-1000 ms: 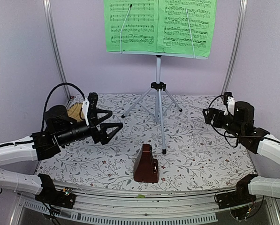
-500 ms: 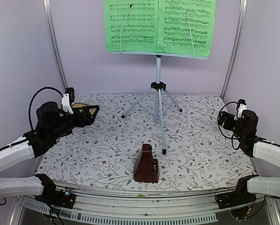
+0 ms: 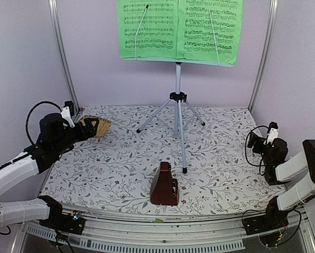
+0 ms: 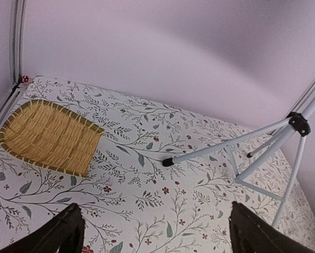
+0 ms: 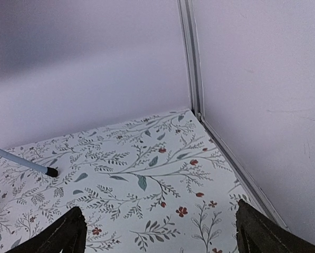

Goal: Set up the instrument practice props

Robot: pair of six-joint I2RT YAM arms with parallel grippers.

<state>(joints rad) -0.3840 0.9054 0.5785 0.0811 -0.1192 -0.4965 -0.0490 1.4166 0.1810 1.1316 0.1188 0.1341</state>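
Note:
The music stand (image 3: 178, 113) is upright at the back middle of the table on its silver tripod legs (image 4: 236, 141). The green sheet-music booklet (image 3: 178, 29) lies open across its top and hides the desk. In front of the stand, near the table's front edge, sits the dark reddish-brown metronome (image 3: 164, 184). My left gripper (image 3: 88, 128) is at the back left, open and empty (image 4: 157, 232), facing the stand's legs. My right gripper (image 3: 254, 141) is low at the right edge, open and empty (image 5: 160, 234), with one leg tip (image 5: 50, 172) far to its left.
A tan woven straw mat (image 4: 49, 137) lies in the back left corner, just ahead of my left gripper. Metal frame posts (image 3: 62, 58) stand at both back corners. Lilac walls close the back and sides, and the right wall's rail (image 5: 236, 163) runs close to my right gripper.
Both arms have drawn back outward and lower: the left further to the back left by the mat, the right to the right edge. Both grippers stayed open.

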